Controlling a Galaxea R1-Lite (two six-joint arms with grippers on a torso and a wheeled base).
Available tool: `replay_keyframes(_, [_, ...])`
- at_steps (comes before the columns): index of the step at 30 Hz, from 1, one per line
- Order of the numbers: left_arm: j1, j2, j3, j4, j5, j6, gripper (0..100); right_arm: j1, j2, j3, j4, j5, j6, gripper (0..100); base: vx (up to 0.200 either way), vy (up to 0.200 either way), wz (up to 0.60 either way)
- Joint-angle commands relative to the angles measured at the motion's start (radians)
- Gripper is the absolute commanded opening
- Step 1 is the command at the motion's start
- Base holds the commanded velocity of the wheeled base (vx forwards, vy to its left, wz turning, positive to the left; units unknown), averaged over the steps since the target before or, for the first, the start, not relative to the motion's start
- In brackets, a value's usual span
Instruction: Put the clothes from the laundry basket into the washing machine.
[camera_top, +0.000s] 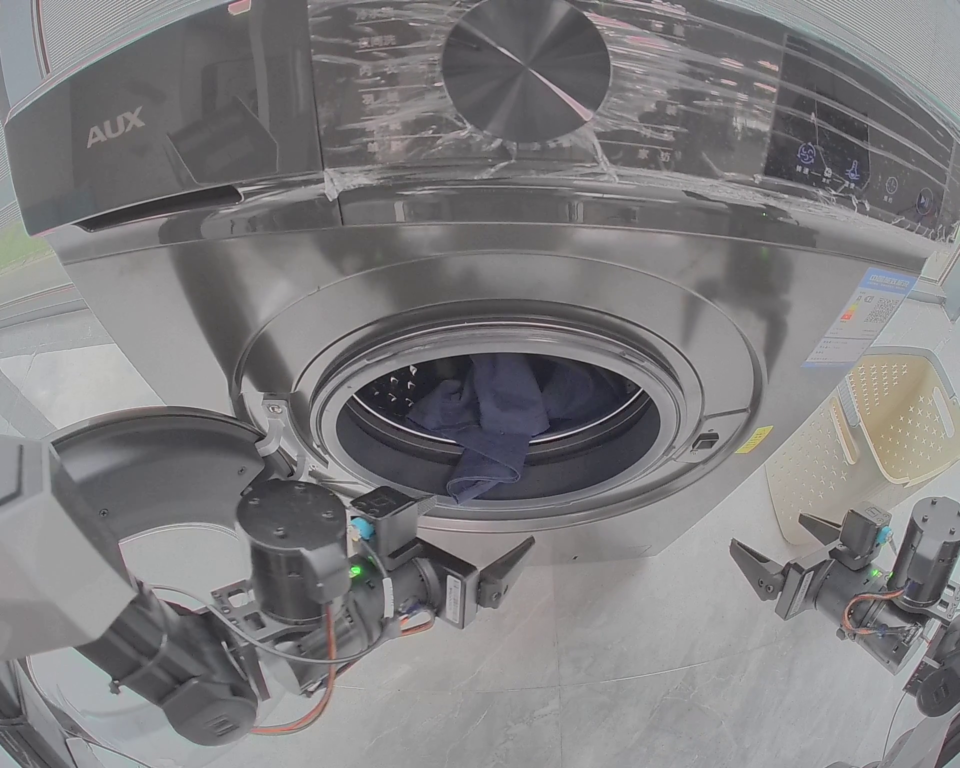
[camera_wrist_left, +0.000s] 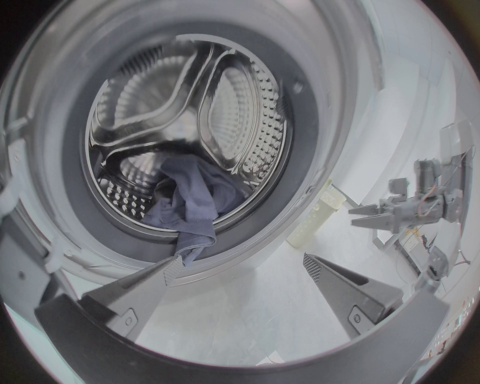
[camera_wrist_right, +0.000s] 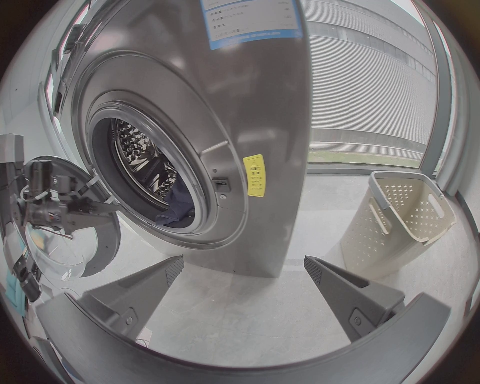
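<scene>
I see grey floor (camera_top: 620, 640) before the washing machine (camera_top: 500, 270), its door (camera_top: 150, 460) open leftward. Blue clothes (camera_top: 495, 420) drape the drum lip; the laundry basket (camera_wrist_right: 370, 235) stands right. Wide apart, empty: left gripper (camera_wrist_left: 242, 262), right gripper (camera_wrist_right: 243, 262)

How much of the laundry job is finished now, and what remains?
Done: a dark blue garment lies in the drum, though one end hangs over the door seal. In hand: nothing; the left gripper and right gripper are open and empty. Left: tucking that end in; whether the laundry basket holds more clothes cannot be seen.
</scene>
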Motion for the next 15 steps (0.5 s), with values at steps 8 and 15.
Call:
replay_keyframes(8, [0.029, -0.388, 0.247, 0.000, 0.009, 0.046, 100, -0.025, -0.281, 0.017, 0.223, -0.071, 0.002, 100, -0.200, 0.000, 0.00])
replay_keyframes(15, [0.100, -0.577, 0.322, 0.060, 0.009, 0.107, 100, -0.025, -0.456, 0.017, 0.412, -0.091, 0.002, 100, -0.200, 0.000, 0.00])
